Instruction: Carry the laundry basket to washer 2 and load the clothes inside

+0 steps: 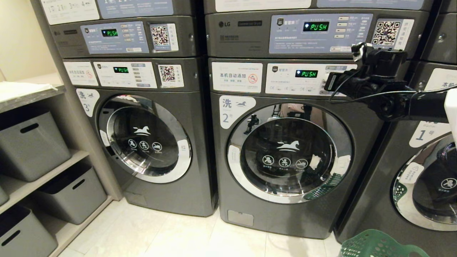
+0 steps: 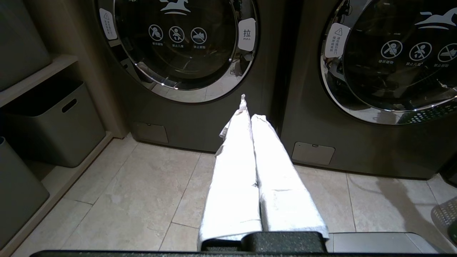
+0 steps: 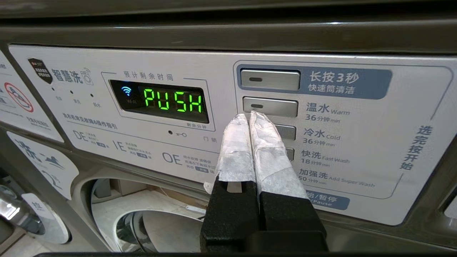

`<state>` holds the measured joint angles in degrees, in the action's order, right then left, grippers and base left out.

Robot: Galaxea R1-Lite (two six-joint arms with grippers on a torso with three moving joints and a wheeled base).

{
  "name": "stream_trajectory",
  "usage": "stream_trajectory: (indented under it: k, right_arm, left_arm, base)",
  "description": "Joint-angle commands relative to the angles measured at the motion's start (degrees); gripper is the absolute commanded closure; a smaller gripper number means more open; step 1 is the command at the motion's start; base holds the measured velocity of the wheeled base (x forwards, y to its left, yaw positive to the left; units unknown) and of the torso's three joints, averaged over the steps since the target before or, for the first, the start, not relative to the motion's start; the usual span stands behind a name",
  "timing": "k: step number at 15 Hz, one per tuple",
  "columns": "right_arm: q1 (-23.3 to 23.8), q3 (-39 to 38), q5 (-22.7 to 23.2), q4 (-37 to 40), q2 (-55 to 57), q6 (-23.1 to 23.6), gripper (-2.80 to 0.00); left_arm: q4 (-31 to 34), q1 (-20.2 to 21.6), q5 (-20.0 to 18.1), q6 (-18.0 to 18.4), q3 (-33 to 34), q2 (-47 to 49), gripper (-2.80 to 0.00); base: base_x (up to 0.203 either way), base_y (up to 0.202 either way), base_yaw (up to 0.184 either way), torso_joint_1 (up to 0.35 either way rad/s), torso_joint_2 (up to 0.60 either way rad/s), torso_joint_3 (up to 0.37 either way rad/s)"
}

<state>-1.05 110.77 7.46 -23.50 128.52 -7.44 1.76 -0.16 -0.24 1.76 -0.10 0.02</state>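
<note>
A green laundry basket (image 1: 378, 245) sits on the tiled floor (image 1: 171, 235), nearest the camera, just before washer 2 (image 1: 285, 150) and toward washer 1. The left gripper (image 2: 249, 110), fingers pressed together, hangs low over the floor before washer 3. Washer 2's round door (image 1: 290, 153) is closed. Higher up, the right gripper (image 3: 248, 117), fingers together, tips at washer 2's control panel (image 3: 375, 142) by the buttons, beside a green "PUSH" display (image 3: 173, 101).

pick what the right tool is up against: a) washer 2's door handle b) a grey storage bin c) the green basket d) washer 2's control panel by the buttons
d, the right tool, shut, has its tips at washer 2's control panel, next to the buttons right of the PUSH display.
</note>
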Motion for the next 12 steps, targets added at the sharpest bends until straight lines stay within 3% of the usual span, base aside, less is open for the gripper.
stream_trajectory:
  k: [1,12]
  right_arm:
    - [0.0,0.1,-0.2,-0.1,0.5,0.0,0.00]
    - [0.1,-3.1,-2.8,0.2,-1.2,-0.6,0.00]
  left_arm:
    - [0.0,0.0,0.0,0.0,0.0,-0.2,0.00]
    - [0.0,0.1,0.0,0.0,0.0,-0.2,0.00]
  base:
    - [0.000,0.000,0.000,0.000,0.00,0.000]
    - [0.000,0.000,0.000,0.000,0.00,0.000]
